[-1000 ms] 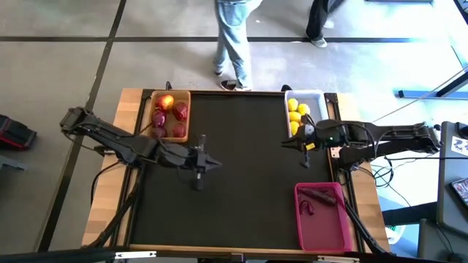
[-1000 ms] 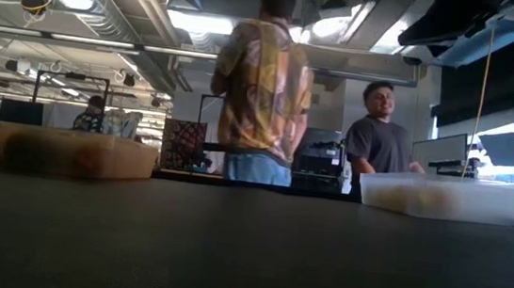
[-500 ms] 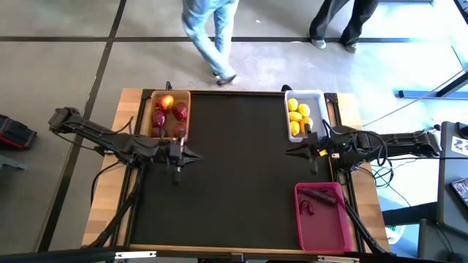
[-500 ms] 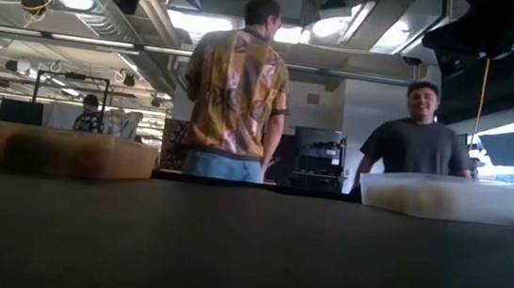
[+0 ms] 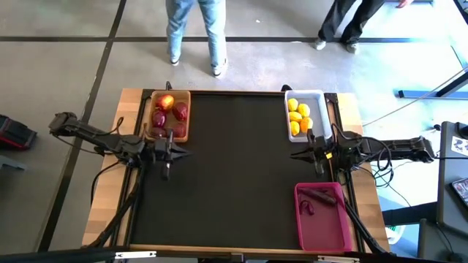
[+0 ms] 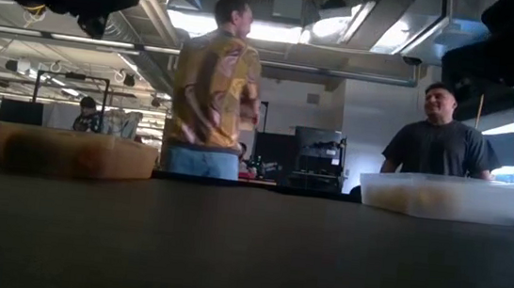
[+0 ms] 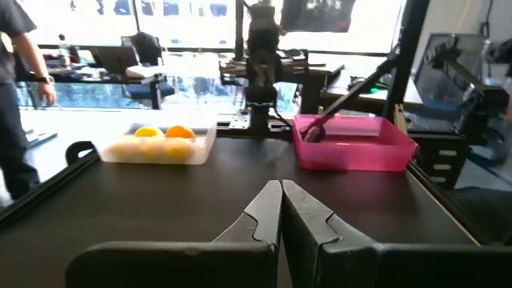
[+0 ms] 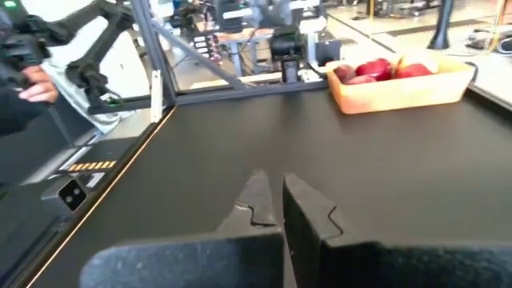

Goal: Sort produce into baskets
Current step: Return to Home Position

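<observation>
The counter (image 5: 234,183) has a matt black top framed in pale bare wood. At 11 o'clock the tan basket (image 5: 188,117) is smooth, slightly see-through plastic, and the red fruits (image 5: 180,112) in it are glossy. At 1 o'clock the white basket (image 5: 316,109) is smooth, slightly see-through plastic holding dull-skinned yellow fruits (image 5: 294,106). At 5 o'clock the magenta basket (image 5: 325,226) is shiny plastic. The left gripper (image 7: 280,186) is matt black.
</observation>
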`<state>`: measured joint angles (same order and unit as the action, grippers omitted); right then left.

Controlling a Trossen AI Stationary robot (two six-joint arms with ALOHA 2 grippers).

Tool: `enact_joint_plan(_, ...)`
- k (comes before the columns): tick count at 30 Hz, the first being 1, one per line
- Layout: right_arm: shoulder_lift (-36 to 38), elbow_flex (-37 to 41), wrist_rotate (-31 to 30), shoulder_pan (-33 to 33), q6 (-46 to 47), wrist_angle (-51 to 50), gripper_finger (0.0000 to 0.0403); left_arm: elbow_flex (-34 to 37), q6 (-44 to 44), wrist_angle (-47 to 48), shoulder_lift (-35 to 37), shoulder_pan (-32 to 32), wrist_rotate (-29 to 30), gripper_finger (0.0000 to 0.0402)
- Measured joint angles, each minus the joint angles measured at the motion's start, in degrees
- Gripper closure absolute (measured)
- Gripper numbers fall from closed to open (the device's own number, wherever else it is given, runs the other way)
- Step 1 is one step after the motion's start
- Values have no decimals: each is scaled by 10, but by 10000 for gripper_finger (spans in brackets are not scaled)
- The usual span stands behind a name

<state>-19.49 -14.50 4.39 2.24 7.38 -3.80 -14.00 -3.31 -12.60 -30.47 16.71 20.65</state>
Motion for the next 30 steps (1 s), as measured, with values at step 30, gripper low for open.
enact_joint_plan(30, 71, 138, 18, 0, 45, 102, 400, 118, 15, 110, 303, -13, -17, 396)
